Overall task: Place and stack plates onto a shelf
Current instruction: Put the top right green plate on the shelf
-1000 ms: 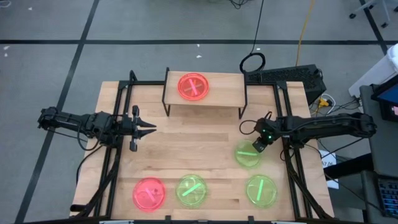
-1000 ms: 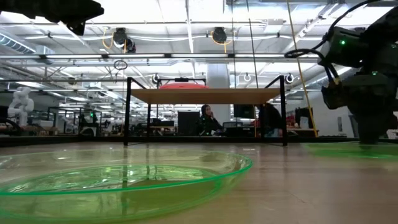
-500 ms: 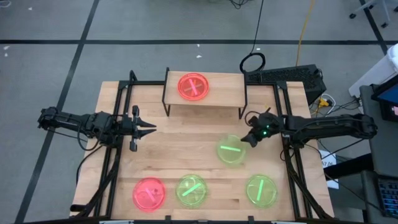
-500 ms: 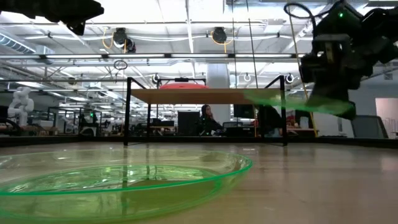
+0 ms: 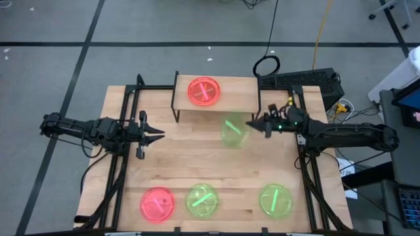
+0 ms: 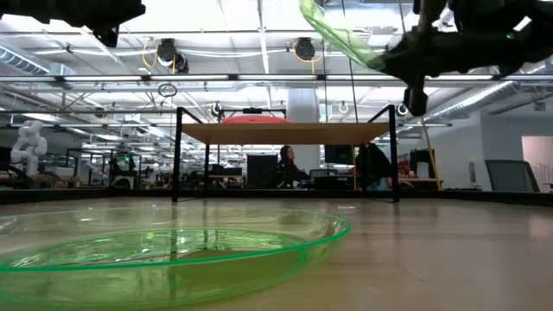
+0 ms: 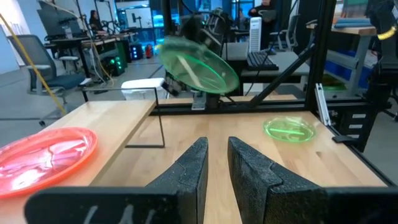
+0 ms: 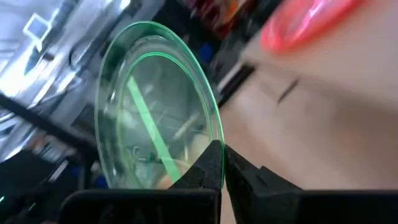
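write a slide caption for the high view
Right end effector lifts a green plate beside the shelf holding stacked pink plates.

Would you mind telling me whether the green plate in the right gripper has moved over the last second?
Yes. The green plate, held by the right gripper, rose off the table and moved toward the shelf.

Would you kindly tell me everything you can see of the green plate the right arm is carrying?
The green plate is small, round, translucent neon plastic with a raised rim and a brighter stick-like green mark inside. It is in the air, tilted, just in front of the shelf, above the table. The right pincer pinches its rim; nothing else touches it.
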Tool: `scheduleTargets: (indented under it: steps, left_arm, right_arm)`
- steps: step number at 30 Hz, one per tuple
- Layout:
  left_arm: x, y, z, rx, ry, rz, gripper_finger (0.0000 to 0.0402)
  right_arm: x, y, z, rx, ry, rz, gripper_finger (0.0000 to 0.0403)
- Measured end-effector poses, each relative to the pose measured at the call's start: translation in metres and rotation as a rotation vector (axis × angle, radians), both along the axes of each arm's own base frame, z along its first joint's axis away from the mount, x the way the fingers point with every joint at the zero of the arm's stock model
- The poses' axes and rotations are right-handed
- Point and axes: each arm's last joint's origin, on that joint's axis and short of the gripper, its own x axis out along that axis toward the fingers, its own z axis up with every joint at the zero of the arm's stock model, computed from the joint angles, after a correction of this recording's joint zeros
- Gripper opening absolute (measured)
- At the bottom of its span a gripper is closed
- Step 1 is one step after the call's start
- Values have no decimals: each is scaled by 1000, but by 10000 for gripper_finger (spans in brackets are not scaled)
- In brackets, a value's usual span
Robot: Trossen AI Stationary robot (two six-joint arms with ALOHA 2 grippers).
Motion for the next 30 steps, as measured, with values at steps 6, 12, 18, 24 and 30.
scheduleTargets:
  steps: [6, 12, 18, 24, 30]
  left_arm:
    - [0, 0, 0, 0, 0, 0, 70]
    - [0, 0, 0, 2, -1, 2, 70]
    - [0, 0, 3, 47, -24, 6, 70]
    - [0, 0, 6, 48, -57, 8, 70]
    - [0, 0, 6, 51, -57, 7, 70]
  right_arm:
    - [6, -27, 36, -130, 95, -169, 0]
    - [15, -60, 64, -207, 294, -274, 0]
    - [19, -93, 61, -188, 417, -350, 0]
    - [20, -118, 40, -150, 512, -402, 0]
    - [18, -135, 28, -131, 557, -440, 0]
